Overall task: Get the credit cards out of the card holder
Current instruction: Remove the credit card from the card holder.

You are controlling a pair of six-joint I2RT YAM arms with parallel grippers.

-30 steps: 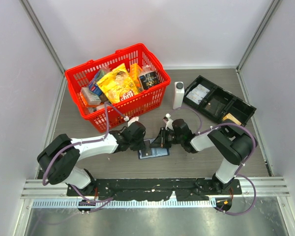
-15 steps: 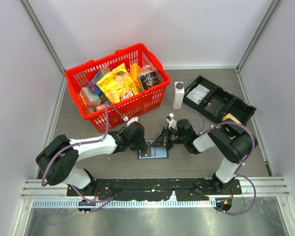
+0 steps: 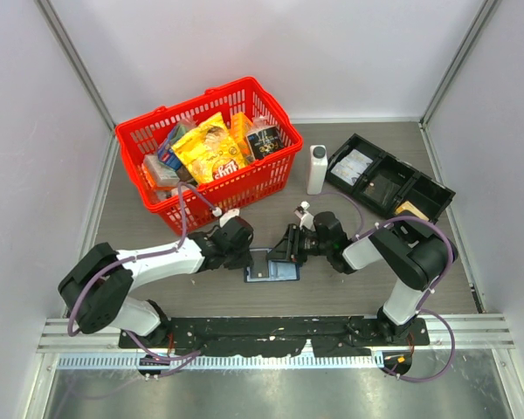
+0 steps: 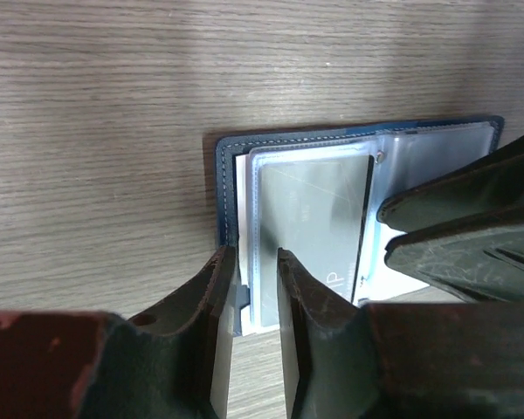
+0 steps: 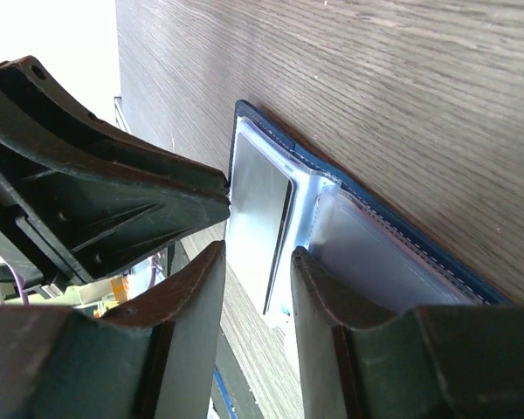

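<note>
The card holder (image 3: 272, 264) was seen open on the tabletop (image 3: 332, 297) between the left fingers (image 4: 201, 305) and right fingers (image 5: 192, 314), both parted, empty. Only in wrist views was a sleeved grey card (image 4: 310, 227) seen, just ahead.

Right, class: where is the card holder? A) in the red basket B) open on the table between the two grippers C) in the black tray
B: the card holder lies open on the table, the left gripper and right gripper at either end.
</note>
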